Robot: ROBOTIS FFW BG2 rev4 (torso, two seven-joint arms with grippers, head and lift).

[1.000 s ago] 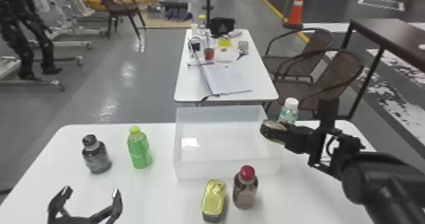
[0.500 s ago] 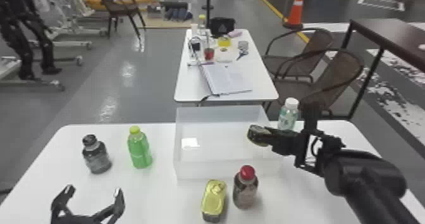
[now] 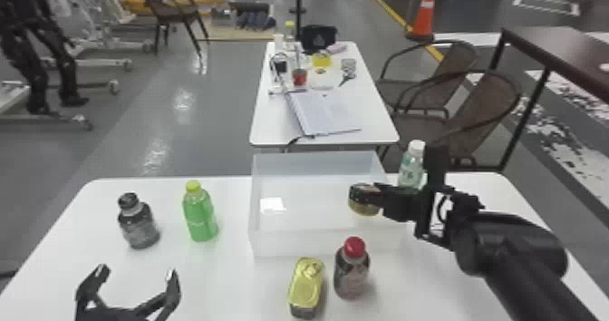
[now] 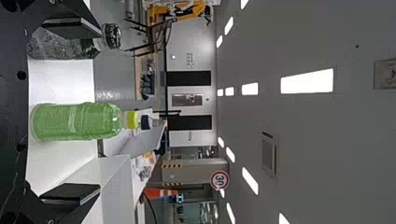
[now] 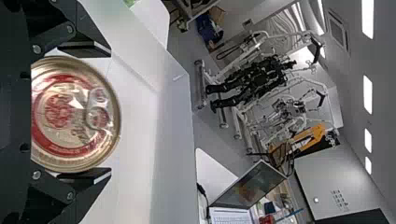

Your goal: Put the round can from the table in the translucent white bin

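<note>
Head view: right gripper (image 3: 379, 196) has the round can (image 3: 364, 202) over the right-hand part of the translucent white bin (image 3: 290, 245). Height above the bin floor: cannot tell. Risk 1: if release comes high, can probably bounces or rolls. Risk 2: side wall is near; too little clearance on lowering could catch the can or wrist on the rim. Risk 3: white-capped bottle (image 3: 411, 168) stands just beside the bin, near the gripper; a sideways swing might knock it. Left gripper (image 3: 137, 272) parked near the table's front edge, fingers apart.

Right wrist view: grip detail is clearer here. Fingers closed on opposite sides of the can, lid and pull tab facing the camera. Risk 4: curved side could turn or slip if the fingers part unevenly.

Left wrist view: adds a low side look at the upright green bottle (image 4: 77, 122), bin wall (image 4: 116, 191) beyond.
</note>
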